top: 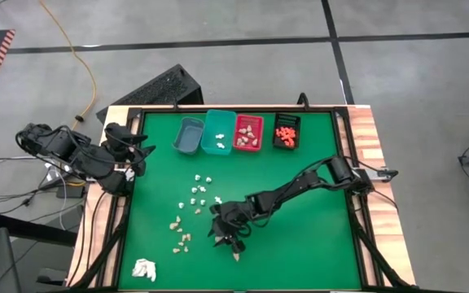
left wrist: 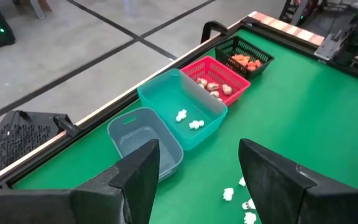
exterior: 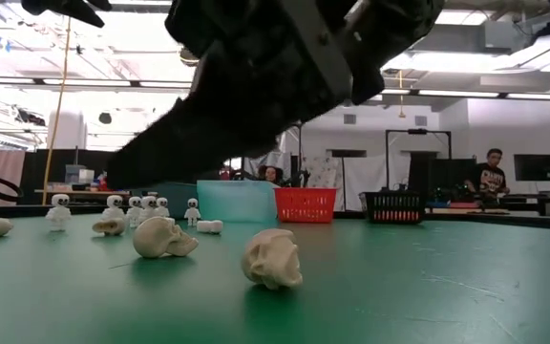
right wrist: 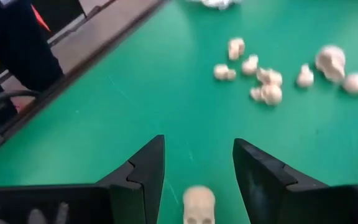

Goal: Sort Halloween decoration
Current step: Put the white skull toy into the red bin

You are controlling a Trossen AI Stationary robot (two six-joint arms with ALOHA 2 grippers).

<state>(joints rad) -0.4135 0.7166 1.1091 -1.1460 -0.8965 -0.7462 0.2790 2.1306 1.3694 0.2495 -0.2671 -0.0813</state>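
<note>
The right pincer (top: 233, 244) sits low over the green felt table (top: 316, 236), in the lower middle of the high view, its dark arm stretching up to the right edge. Its two fingers stand apart with nothing clamped; in the right wrist view a single pale beige plastic skull (right wrist: 199, 204) lies on the felt in the gap between the fingers (right wrist: 143, 171), close to them but not visibly touched. The low view shows the same skull (exterior: 272, 258) resting on the table under the dark bulk of the arm, with a second beige skull (exterior: 163, 237) just to its left.

The loose Halloween decorations lie in two groups left of centre in the high view: small white skeleton figures (top: 199, 191) higher up and tan skull pieces (top: 181, 236) below them. A crumpled white paper wad (top: 144, 269) lies near the lower left corner.

Four small rectangular plastic bins line the top edge: a grey bin (top: 188, 135), a teal bin (top: 219, 132) holding a few white pieces, a red bin (top: 248, 133) holding tan pieces, and a black mesh bin (top: 286, 131) holding orange pieces.

The left pincer (top: 141, 155) waits at the upper left edge of the table, fingers spread wide and empty, facing the row of bins.
</note>
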